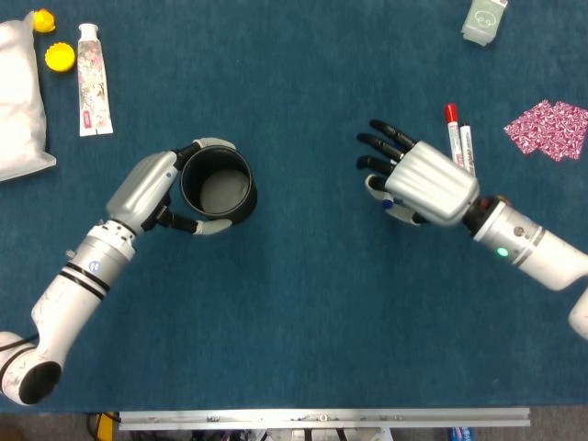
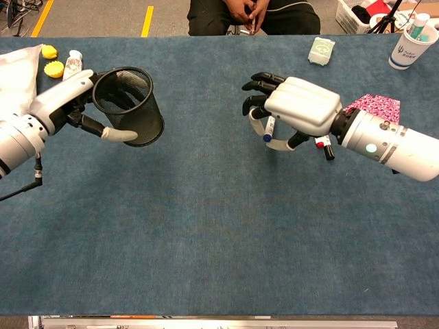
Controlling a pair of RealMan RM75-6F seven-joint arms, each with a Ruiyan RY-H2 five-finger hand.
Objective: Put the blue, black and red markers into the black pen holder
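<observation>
My left hand (image 1: 147,191) (image 2: 65,104) grips the black mesh pen holder (image 1: 219,182) (image 2: 131,104) from its left side; the holder leans a little and looks empty. My right hand (image 1: 421,181) (image 2: 296,110) hangs above the table at the right and pinches the blue marker (image 2: 268,129), blue cap down, its tip showing in the head view (image 1: 389,204). The red marker (image 1: 452,134) and the black marker (image 1: 467,147) lie side by side on the cloth just behind that hand, partly hidden by it.
A white bag (image 1: 18,101), yellow caps (image 1: 59,57) and a tube (image 1: 93,81) lie at the far left. A pink patterned packet (image 1: 549,129) and a pale green pack (image 1: 484,20) sit at the right. A person sits at the far edge (image 2: 254,14).
</observation>
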